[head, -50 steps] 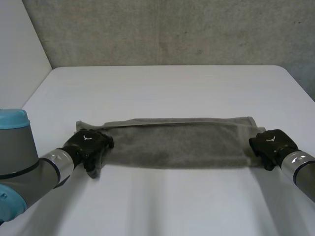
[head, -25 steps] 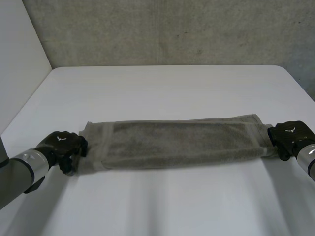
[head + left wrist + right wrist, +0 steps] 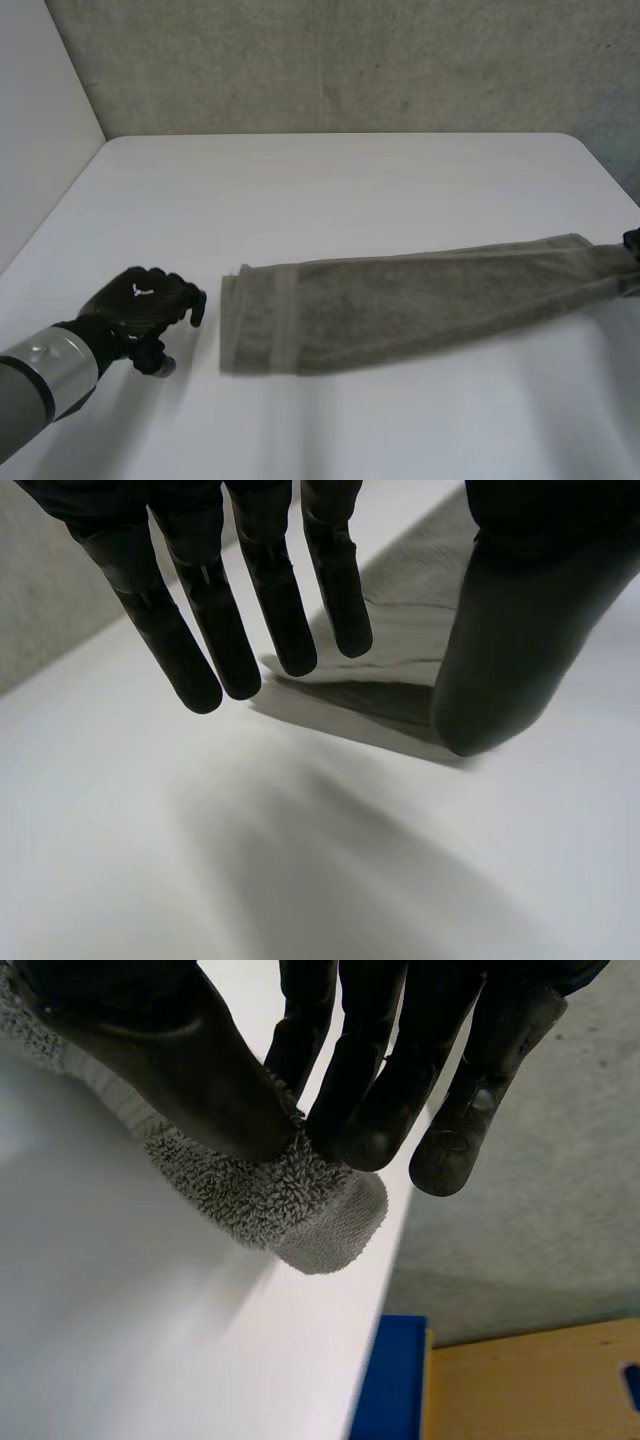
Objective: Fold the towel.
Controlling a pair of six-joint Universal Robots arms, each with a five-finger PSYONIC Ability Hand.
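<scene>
Grey towel [image 3: 400, 305] on bench [image 3: 350, 190]; right hand [image 3: 180, 1070] fingers pinch its 3 o'clock end; left hand [image 3: 140, 305] off its 9 o'clock end, fingers straight, empty.

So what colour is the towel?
The towel is plain grey with no pattern; the head view shows it best.

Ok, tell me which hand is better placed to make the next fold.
Right. The right hand pinches the towel by its end between thumb and fingers; the left hand hangs open over the table, apart from the towel's other end.
</scene>
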